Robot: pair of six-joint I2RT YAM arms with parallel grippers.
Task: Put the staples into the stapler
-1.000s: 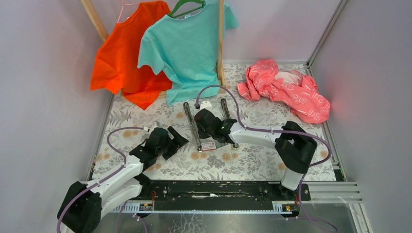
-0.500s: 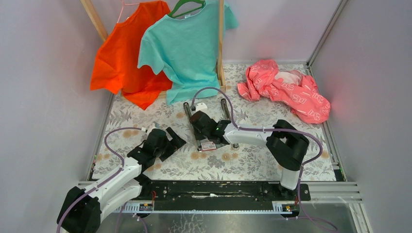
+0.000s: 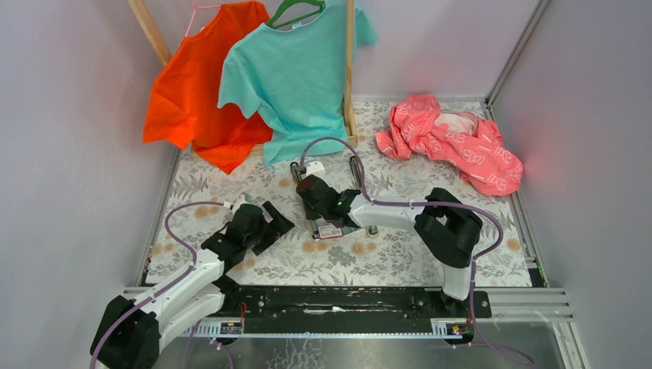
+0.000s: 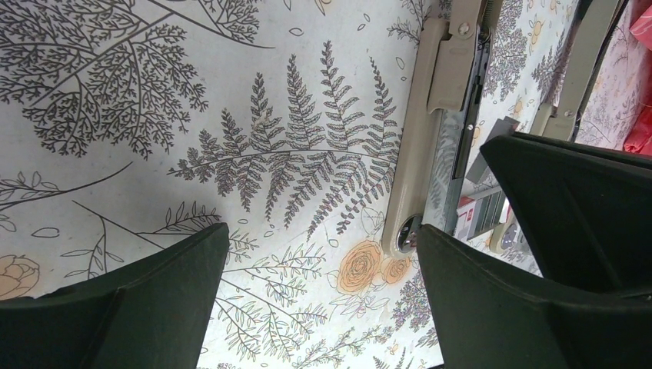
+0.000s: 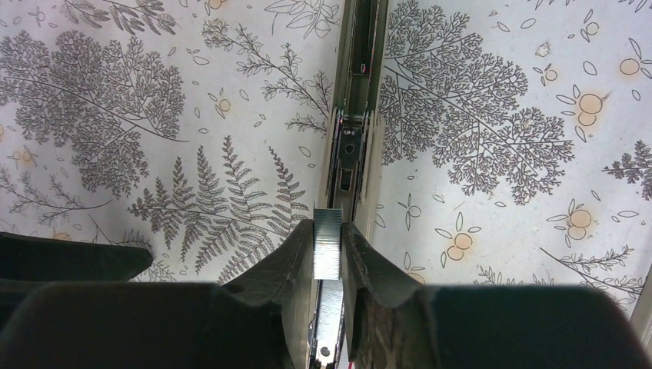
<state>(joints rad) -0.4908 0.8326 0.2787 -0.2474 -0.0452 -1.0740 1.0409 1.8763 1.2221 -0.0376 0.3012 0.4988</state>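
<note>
Two arms are over the floral table (image 3: 400,265), and this job looks about half done. Reaching in toward the middle, the right gripper (image 3: 314,188) hangs over the stapler (image 5: 358,46), which lies opened up flat with its long magazine channel bare to the wrist camera. Just on the near side sits the staples box (image 3: 330,230), red and white, touching or nearly touching the stapler's end. Now the small stuff: the right jaws are pinched narrow on a strip of staples (image 5: 328,247), held edge-up and lined up directly above the channel. So picked and aligned, yes; seated, not yet. What's left, I'd judge, is lowering the strip into the groove, letting go, and closing the stapler.

The left gripper (image 3: 275,217) waits close by, just left of the stapler, jaws spread wide, holding nothing, low over bare cloth.

Around the edges: an orange shirt (image 3: 192,100) and a teal shirt (image 3: 296,84) hang at the back, and a pink garment (image 3: 454,142) lies crumpled at the far right, all well apart from the work. A second long bar (image 3: 358,173) lies parallel just right of the channel; whether it belongs to the stapler I cannot tell. Nothing blocks the groove itself.
</note>
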